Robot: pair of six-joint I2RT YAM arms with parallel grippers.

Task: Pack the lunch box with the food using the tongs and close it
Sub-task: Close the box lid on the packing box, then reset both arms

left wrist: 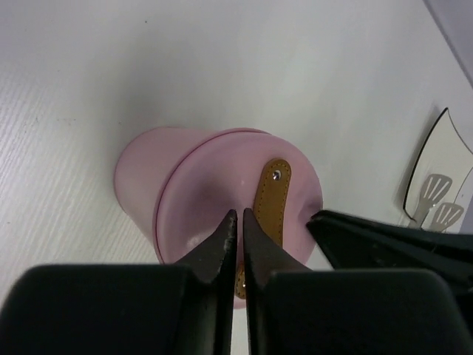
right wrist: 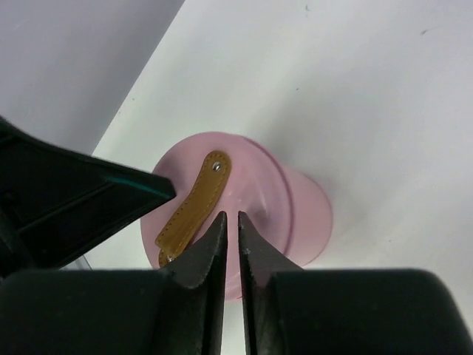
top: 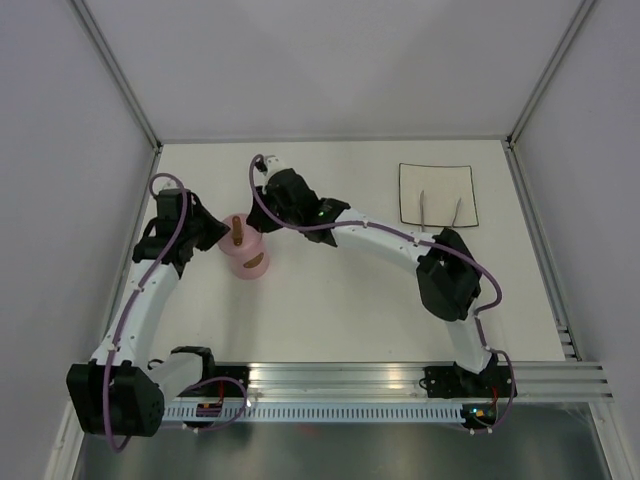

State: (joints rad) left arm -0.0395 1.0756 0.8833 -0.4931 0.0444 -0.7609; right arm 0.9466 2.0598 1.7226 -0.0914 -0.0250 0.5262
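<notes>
The pink lunch box [top: 250, 262] stands left of the table's middle with its lid on, the brown handle [top: 238, 232] on top. In the left wrist view, my left gripper [left wrist: 239, 214] hovers over the lid [left wrist: 199, 192] beside the handle [left wrist: 272, 192], jaws parted by a thin slit with nothing between them. My right gripper [right wrist: 231, 217] hangs over the same lid [right wrist: 259, 192] from the other side, jaws slightly apart and empty. The tongs [top: 441, 209] lie on the white plate [top: 437, 170] at the far right. The food is hidden from every view.
The plate [left wrist: 443, 140] with the tongs' flat ends [left wrist: 436, 201] sits near the right wall. The two grippers crowd each other over the box; the right one's black finger [left wrist: 384, 240] shows in the left wrist view. Walls close the table on three sides.
</notes>
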